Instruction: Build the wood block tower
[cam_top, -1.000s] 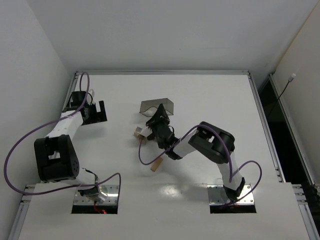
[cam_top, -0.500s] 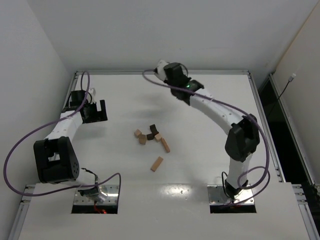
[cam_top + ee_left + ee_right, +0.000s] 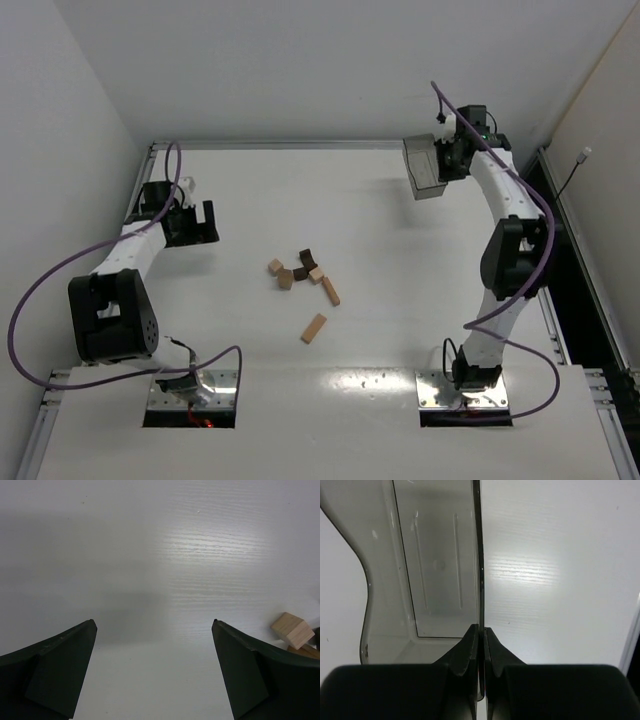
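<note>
Now | 5 tan blocks, 2 dark blocks loose | left pincer released | right pincer clenched on 1 container

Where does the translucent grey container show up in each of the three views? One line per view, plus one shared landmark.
Top external: the translucent grey container is at the far right, at the right gripper.
Left wrist: not in it.
Right wrist: the container fills the upper left, with one wall pinched in the gripper.
Shared landmark: the right gripper, shut on the container's wall, shows in both those views.
</note>
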